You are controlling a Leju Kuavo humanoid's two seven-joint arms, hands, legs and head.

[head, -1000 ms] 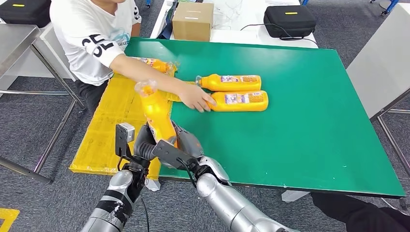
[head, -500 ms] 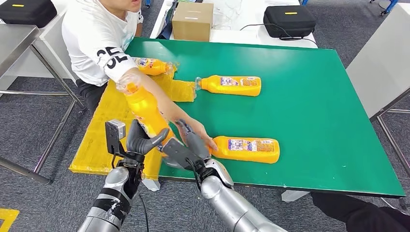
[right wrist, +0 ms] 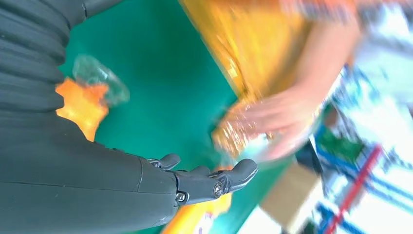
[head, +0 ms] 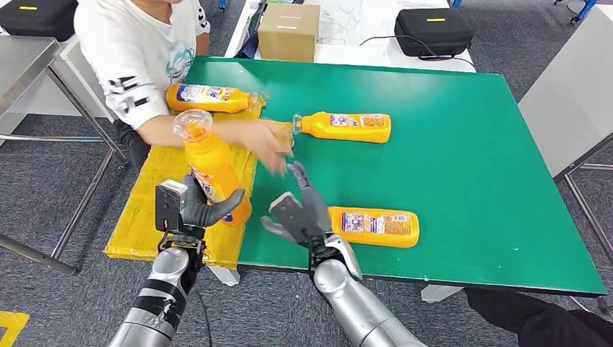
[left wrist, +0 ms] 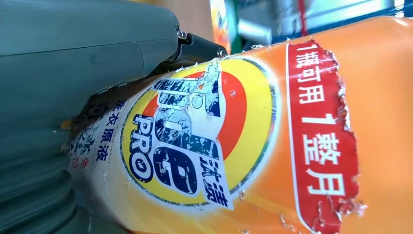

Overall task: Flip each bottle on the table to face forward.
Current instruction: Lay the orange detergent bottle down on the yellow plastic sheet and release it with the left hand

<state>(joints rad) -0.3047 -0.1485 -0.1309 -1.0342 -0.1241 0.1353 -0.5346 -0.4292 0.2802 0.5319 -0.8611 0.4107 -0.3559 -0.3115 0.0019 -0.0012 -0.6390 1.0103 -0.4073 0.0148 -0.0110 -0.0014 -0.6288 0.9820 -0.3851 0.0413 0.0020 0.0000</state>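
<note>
Left hand (head: 196, 208) closed around the lower body of an orange plastic detergent bottle with clear cap (head: 209, 168), thumb and fingers pressed on its label; bottle held nearly upright, cap up, above the yellow plastic sheet (head: 155, 210) at the left edge of the green table (head: 470, 181). In the left wrist view, grey finger (left wrist: 87, 53) tight against the same bottle by its scratched round logo. Right hand (head: 303, 210) holding nothing, fingers spread apart and stretched forward, just beside the cap end of a second orange bottle lying flat near the front edge (head: 372, 225); contact with it cannot be told. Third orange bottle lying flat farther back on the table (head: 345, 126), fourth one lying on the yellow sheet (head: 209, 97) near the person in white shirt (head: 137, 58). Person's blurred hand (head: 264, 143) between held bottle and third bottle.
</note>
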